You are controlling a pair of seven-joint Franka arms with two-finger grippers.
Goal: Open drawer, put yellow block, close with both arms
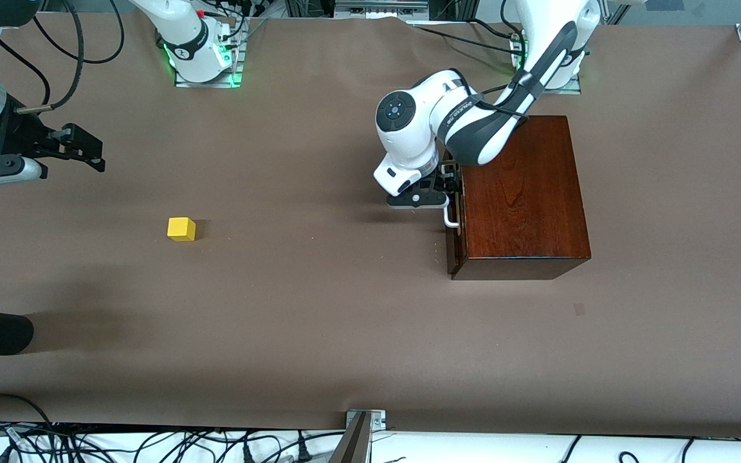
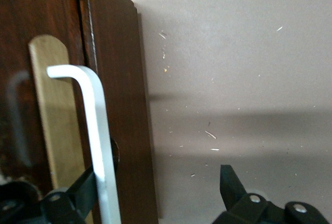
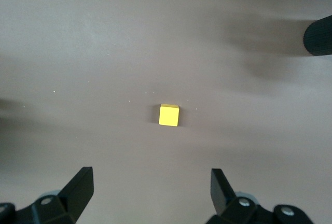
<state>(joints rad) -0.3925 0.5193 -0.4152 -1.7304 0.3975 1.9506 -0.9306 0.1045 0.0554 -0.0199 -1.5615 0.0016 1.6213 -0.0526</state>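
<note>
The drawer (image 1: 453, 225), dark reddish-brown front with a stiff white bar handle (image 1: 451, 217), sits shut, centre-right; we judge that handle our hold. Left gripper (image 1: 438, 186) straddles it, fingers wide. Small yellow cube (image 1: 181, 229), centre-left, looks light; right gripper (image 1: 81, 149), upper left, open wide

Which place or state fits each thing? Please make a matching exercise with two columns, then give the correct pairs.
1. yellow block
2. drawer
3. left gripper
4. right gripper

A. open, one finger beside the white handle
B. shut in the dark wooden box
C. alone on the table, toward the right arm's end
D. open, up in the air above the block

Pairs: 1-C, 2-B, 3-A, 4-D
</note>
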